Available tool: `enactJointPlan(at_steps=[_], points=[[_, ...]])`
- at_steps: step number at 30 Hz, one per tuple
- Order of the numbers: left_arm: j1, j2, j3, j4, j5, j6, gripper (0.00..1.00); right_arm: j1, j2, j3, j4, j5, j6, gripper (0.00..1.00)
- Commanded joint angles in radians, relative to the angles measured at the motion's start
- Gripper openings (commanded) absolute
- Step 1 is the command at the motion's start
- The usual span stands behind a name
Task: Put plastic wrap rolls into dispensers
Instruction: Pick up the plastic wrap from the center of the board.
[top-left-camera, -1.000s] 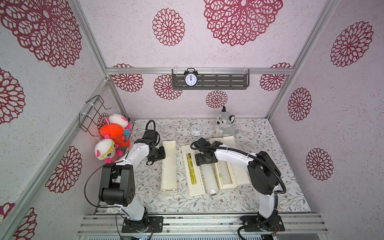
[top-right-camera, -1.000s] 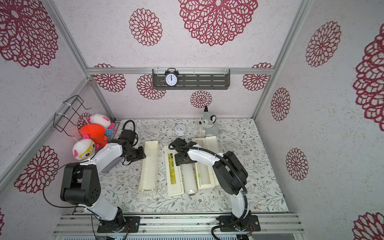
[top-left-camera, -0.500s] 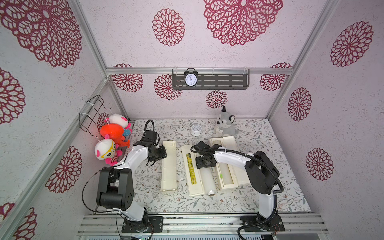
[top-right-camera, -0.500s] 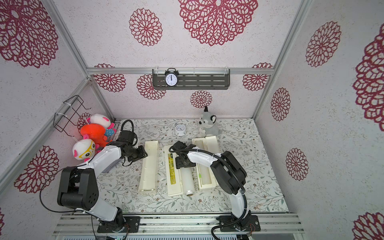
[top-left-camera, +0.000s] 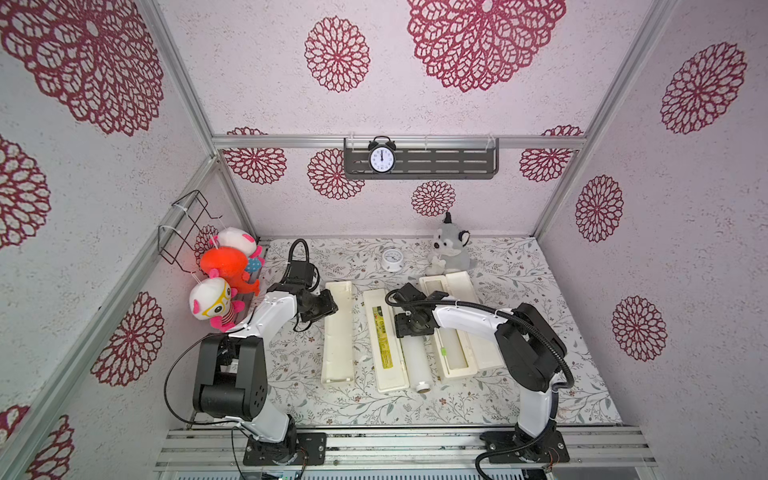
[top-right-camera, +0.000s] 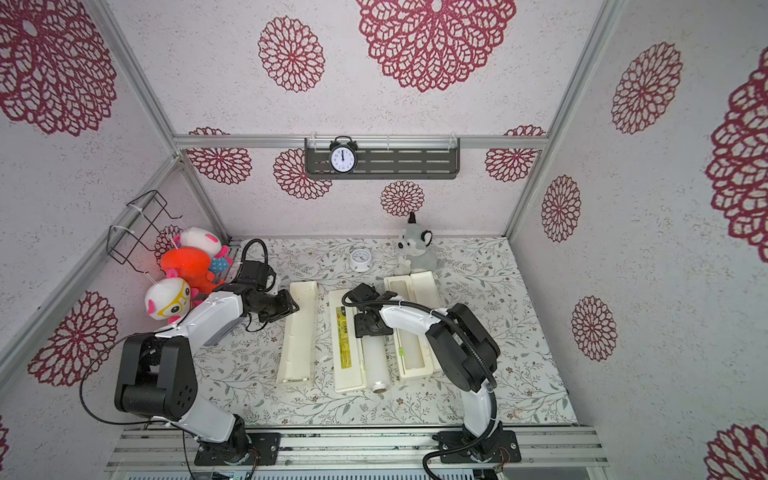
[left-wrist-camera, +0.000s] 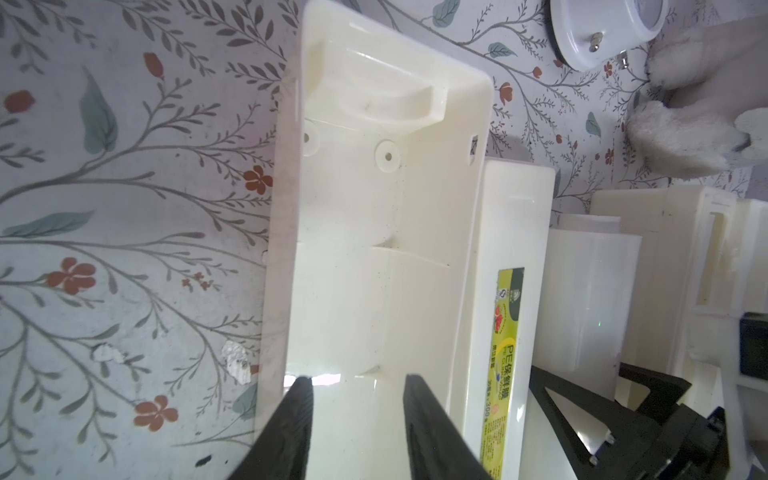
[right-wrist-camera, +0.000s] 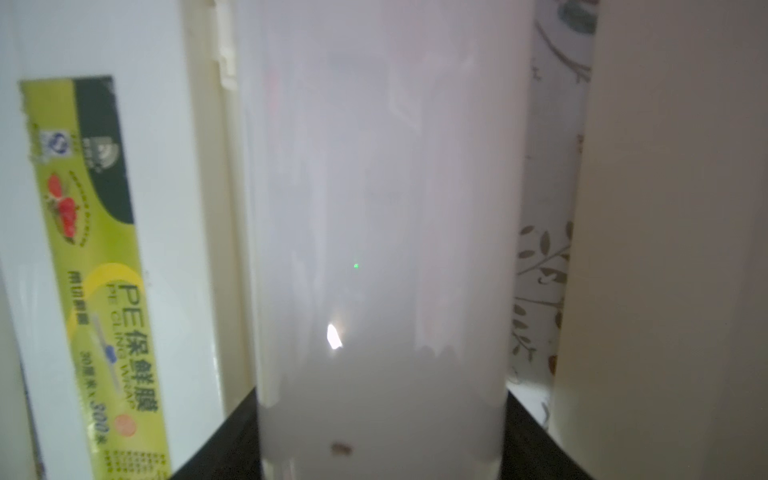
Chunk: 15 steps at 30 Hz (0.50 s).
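Note:
The left dispenser lies open in both top views, its bare trough (top-left-camera: 337, 340) beside its lid (top-left-camera: 384, 345), which carries a yellow-green label. A white plastic wrap roll (top-left-camera: 419, 361) lies on the mat between that lid and the right dispenser (top-left-camera: 455, 365), also open, with a green slider. My right gripper (top-left-camera: 411, 332) straddles the roll's far part. In the right wrist view the roll (right-wrist-camera: 374, 208) fills the gap, touching both fingers of the right gripper (right-wrist-camera: 380, 395). My left gripper (left-wrist-camera: 357, 378) hangs over the trough (left-wrist-camera: 374, 249) near its far left wall, jaws slightly apart, nothing between.
A small white clock (top-left-camera: 392, 260) and a grey plush animal (top-left-camera: 451, 249) stand at the back of the floral mat. Plush toys (top-left-camera: 226, 266) hang by a wire basket (top-left-camera: 185, 226) on the left wall. A shelf with an alarm clock (top-left-camera: 381, 158) is on the back wall.
My right gripper has shifted a little toward the front along the roll and its jaws have narrowed onto it. My left gripper has moved only slightly, over the trough's edge.

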Motion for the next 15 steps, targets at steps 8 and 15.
enactJointPlan(at_steps=[8, 15], points=[[0.004, -0.058, -0.001, 0.060, 0.126, -0.025, 0.54, -0.054, -0.211, -0.005, 0.082, -0.122, -0.005, 0.52], [0.004, -0.078, -0.012, 0.074, 0.144, -0.043, 0.56, -0.065, -0.227, 0.008, 0.139, -0.223, -0.009, 0.50]])
